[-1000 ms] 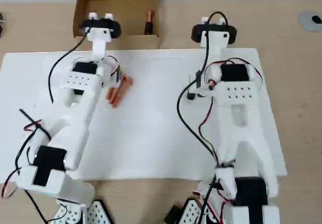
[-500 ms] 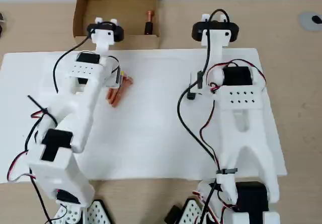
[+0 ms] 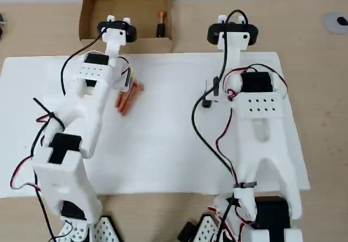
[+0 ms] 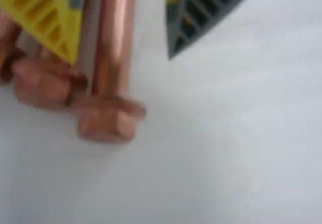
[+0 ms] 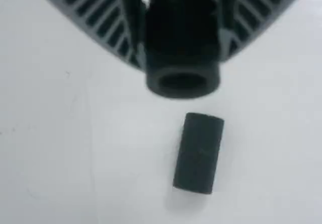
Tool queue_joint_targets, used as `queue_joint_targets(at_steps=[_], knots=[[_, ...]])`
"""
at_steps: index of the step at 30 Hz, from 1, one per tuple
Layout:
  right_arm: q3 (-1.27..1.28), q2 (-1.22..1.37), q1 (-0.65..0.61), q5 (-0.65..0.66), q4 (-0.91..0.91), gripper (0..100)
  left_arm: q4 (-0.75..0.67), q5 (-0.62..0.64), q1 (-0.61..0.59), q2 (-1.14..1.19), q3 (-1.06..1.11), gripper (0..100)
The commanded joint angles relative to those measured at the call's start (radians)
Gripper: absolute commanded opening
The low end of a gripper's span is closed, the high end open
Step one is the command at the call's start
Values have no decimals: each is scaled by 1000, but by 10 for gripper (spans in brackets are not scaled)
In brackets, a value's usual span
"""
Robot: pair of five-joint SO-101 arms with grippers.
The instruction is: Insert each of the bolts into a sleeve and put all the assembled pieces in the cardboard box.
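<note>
Several copper bolts [image 3: 128, 97] lie side by side on the white mat [image 3: 163, 144]. My left gripper [image 4: 121, 57] hangs open just over them; one bolt [image 4: 111, 58] runs between its yellow finger [image 4: 43, 17] and dark finger [image 4: 201, 12], hex head on the mat. My right gripper [image 5: 181, 58] is shut on a black sleeve [image 5: 182, 43], held a little above the mat. A second black sleeve [image 5: 197, 152] lies loose on the mat beneath it. The cardboard box [image 3: 92, 13] stands at the back, with one bolt-and-sleeve piece [image 3: 161, 24] inside.
In the high view the left arm [image 3: 81, 111] stretches up the mat's left side and the right arm [image 3: 255, 106] up its right side. Bare mat lies between them. A wooden table [image 3: 315, 79] surrounds the mat.
The left arm has swung right and toward the box, bringing its gripper over the bolts. The right arm has shifted only slightly, still holding its sleeve.
</note>
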Motion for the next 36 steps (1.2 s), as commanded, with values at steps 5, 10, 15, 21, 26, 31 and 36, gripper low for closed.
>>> queue_joint_targets(at_steps=[5, 10, 15, 21, 26, 31, 36], knots=[[2, -47, -7, 8, 5, 11, -21, -5, -8, 91, -129, 133], [2, -47, -7, 8, 5, 11, -20, -5, 0, 145, -195, 133], [2, -47, -2, 8, 5, 11, -18, -5, -2, 188, -206, 132], [2, -47, -2, 9, 2, 11, 12, -8, -2, 194, -207, 51], [2, -47, -2, 9, 2, 11, 81, -35, -2, 188, -209, 17], [2, -47, -5, 9, 2, 11, 140, -43, -11, 186, -207, 13], [-5, -48, -7, 11, 0, 11, 144, 78, -31, 77, -207, 13]])
